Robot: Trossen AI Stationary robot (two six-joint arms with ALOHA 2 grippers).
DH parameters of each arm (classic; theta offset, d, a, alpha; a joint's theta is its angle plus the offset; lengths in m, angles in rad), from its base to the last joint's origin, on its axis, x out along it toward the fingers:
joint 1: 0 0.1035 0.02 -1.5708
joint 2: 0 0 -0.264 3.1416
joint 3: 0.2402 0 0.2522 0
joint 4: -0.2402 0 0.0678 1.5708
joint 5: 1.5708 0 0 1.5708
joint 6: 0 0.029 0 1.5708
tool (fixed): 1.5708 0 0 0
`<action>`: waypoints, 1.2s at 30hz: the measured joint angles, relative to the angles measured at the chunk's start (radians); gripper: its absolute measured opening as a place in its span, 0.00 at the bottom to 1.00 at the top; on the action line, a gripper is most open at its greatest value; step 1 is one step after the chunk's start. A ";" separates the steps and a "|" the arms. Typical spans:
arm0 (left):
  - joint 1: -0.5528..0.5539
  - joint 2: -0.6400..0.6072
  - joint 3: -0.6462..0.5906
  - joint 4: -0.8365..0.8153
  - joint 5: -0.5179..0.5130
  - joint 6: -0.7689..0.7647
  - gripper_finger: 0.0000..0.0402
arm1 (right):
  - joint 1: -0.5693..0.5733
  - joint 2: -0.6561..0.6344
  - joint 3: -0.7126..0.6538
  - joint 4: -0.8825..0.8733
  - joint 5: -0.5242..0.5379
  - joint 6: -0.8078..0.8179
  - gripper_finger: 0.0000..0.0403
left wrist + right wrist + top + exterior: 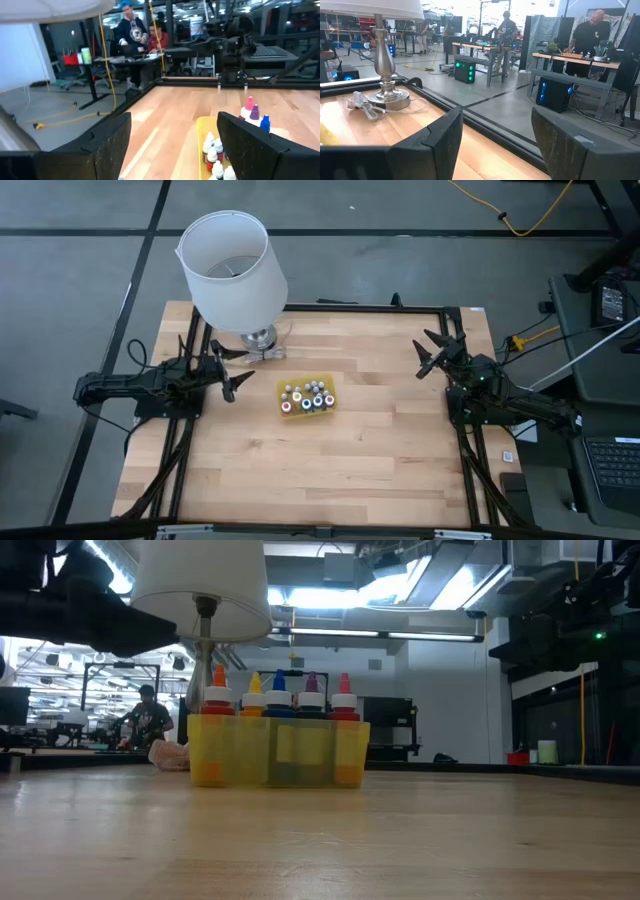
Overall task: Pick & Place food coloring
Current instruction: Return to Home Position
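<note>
My left arm (pixel 130 388) is black all over. It is long and thin, made of chunky parts joined together. My right arm (pixel 510 402) looks the same, and I see a tiny green light (pixel 483 378) glowing on it. The jaws on each arm end in pointy black tips. Up close, the left fingers (pixel 102 145) are wide, flat, dark slabs with slanted tops. The right fingers (pixel 442 137) match them, dull and a bit rough.

Food coloring (pixel 306 398) in bin (pixel 281 386), lamp (pixel 232 268) behind
</note>
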 joint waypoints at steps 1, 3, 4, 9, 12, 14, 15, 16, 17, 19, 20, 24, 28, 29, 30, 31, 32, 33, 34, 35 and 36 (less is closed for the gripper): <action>0.001 0.007 0.000 0.000 -0.003 -0.015 0.72 | 0.000 0.000 0.000 0.000 0.000 0.000 0.59; 0.001 0.027 0.000 0.001 -0.005 -0.041 0.72 | 0.000 0.000 0.000 0.000 0.000 0.000 0.59; 0.001 0.041 0.000 0.001 -0.005 -0.043 0.72 | 0.000 0.000 0.000 0.000 0.000 0.000 0.59; 0.001 0.130 0.000 0.001 -0.006 -0.054 0.72 | 0.000 0.000 0.000 0.000 0.000 0.000 0.59; 0.001 0.155 0.000 0.001 -0.005 -0.073 0.72 | 0.000 0.000 0.000 0.000 0.000 0.000 0.59; 0.000 0.159 0.000 0.001 -0.005 -0.073 0.72 | 0.000 0.000 0.000 0.000 0.000 0.000 0.59; 0.000 0.158 0.000 0.001 -0.006 -0.071 0.72 | 0.000 0.000 0.000 0.000 0.000 0.000 0.59; 0.000 0.158 0.000 0.001 -0.006 -0.060 0.72 | 0.000 0.000 0.000 0.000 0.000 0.000 0.59; 0.000 0.155 0.000 0.001 -0.005 -0.051 0.72 | 0.000 0.000 0.000 0.000 0.000 0.000 0.59; -0.001 0.139 0.000 0.001 -0.005 -0.049 0.72 | 0.000 0.000 0.000 0.000 0.000 0.000 0.59; -0.002 0.126 0.000 0.001 -0.005 -0.055 0.72 | 0.000 0.000 0.000 0.000 0.000 0.000 0.59; -0.002 0.054 0.000 0.001 -0.004 -0.073 0.72 | 0.000 0.000 0.000 0.000 0.000 0.000 0.59; -0.002 -0.017 0.000 0.003 -0.005 -0.073 0.72 | 0.000 0.000 0.000 0.000 0.000 0.000 0.59; -0.002 -0.017 0.000 0.004 -0.005 -0.073 0.72 | 0.000 0.000 0.000 0.000 0.000 0.000 0.59; -0.002 -0.017 0.000 0.006 -0.006 -0.073 0.72 | 0.000 0.000 0.000 0.000 0.000 0.000 0.59; -0.002 -0.017 0.000 0.014 -0.009 -0.073 0.72 | 0.000 0.000 0.000 0.000 0.000 0.000 0.59; -0.002 -0.017 0.000 0.018 -0.010 -0.073 0.72 | 0.000 0.000 0.000 0.000 0.000 0.000 0.59; -0.002 -0.017 0.000 0.014 -0.010 -0.073 0.72 | 0.000 0.000 0.000 0.000 0.000 0.000 0.59; -0.002 -0.017 0.000 0.011 -0.010 -0.073 0.72 | 0.000 0.000 0.000 0.000 0.000 0.000 0.59; -0.002 -0.017 0.000 0.013 -0.010 -0.073 0.72 | 0.000 0.000 0.000 0.000 0.000 0.000 0.59; -0.002 -0.017 0.000 0.017 -0.010 -0.073 0.72 | 0.000 0.000 0.000 0.000 0.000 0.000 0.59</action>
